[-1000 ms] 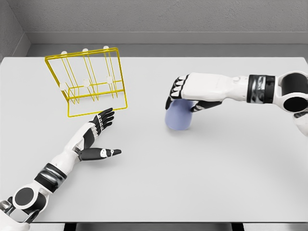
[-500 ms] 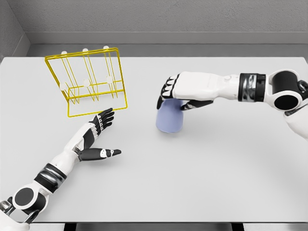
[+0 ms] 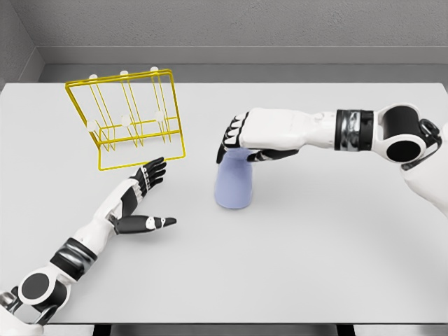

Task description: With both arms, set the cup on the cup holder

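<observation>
A pale blue cup (image 3: pixel 234 180) stands upside down on the white table (image 3: pixel 294 266), right of the middle. My right hand (image 3: pixel 239 139) covers its top from above, fingers curled down around it, shut on the cup. The yellow wire cup holder (image 3: pixel 129 115) with white-tipped pegs stands at the back left, tilted back. My left hand (image 3: pixel 145 192) lies low over the table just in front of the holder, palm turned inward, fingers stretched out and holding nothing. The cup sits about a hand's width to the right of that open hand.
A grey wall (image 3: pixel 224 28) runs behind the table's far edge. The table's front edge shows along the bottom of the view. Nothing else stands on the table.
My right hand has carried the cup leftward and slightly toward the front, closer to the left hand. The left arm and the holder have not moved.
</observation>
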